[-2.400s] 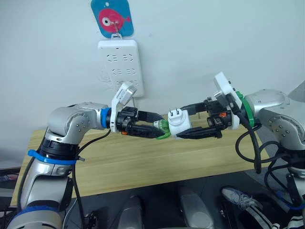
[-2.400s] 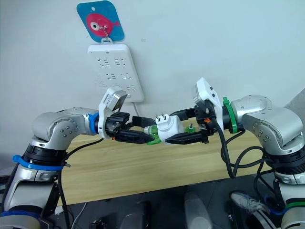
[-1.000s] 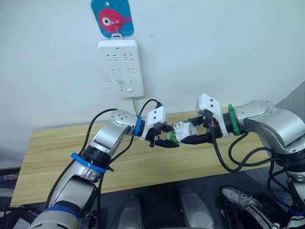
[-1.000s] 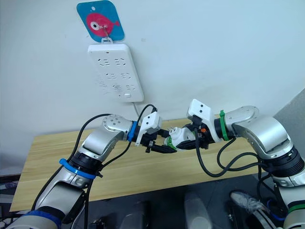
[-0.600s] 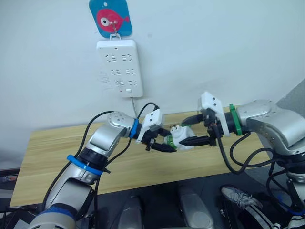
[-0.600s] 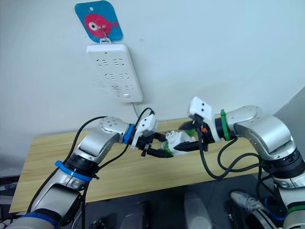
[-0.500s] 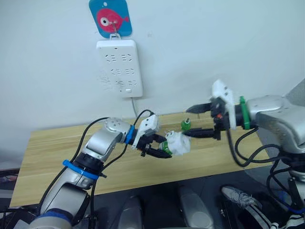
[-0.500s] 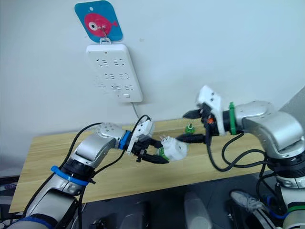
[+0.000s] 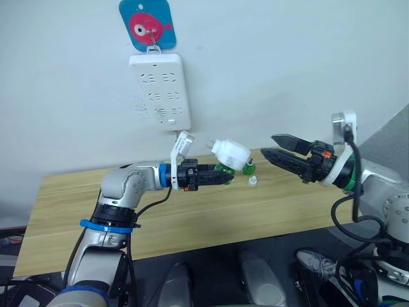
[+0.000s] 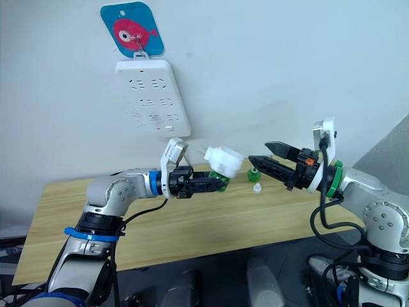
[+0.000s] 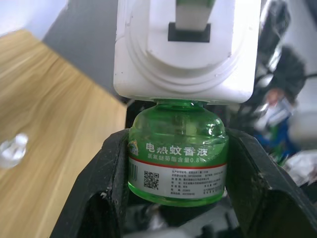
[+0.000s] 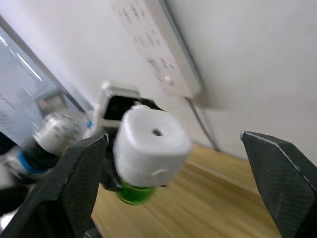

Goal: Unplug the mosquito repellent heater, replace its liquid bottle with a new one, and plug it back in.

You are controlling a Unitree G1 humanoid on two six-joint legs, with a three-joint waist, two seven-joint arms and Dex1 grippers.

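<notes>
1. Wooden table (image 9: 57, 204) below, white power strip (image 9: 160, 91) on the wall.
2. Right gripper (image 9: 276, 146) spread wide, empty, near the heater.
3. Left gripper (image 9: 225, 176) clamped on green liquid bottle (image 11: 177, 148).
4. Mosquito repellent heater (image 9: 231, 153) screwed atop that bottle, midair above table.

Heater (image 11: 187, 47) top cut off at 12 o'clock in left wrist view. Bottle (image 11: 177, 166) sides hidden behind left tool (image 11: 178, 198) fingers. Small clear item (image 9: 253, 181) on tabletop (image 9: 64, 204): too small to identify.
</notes>
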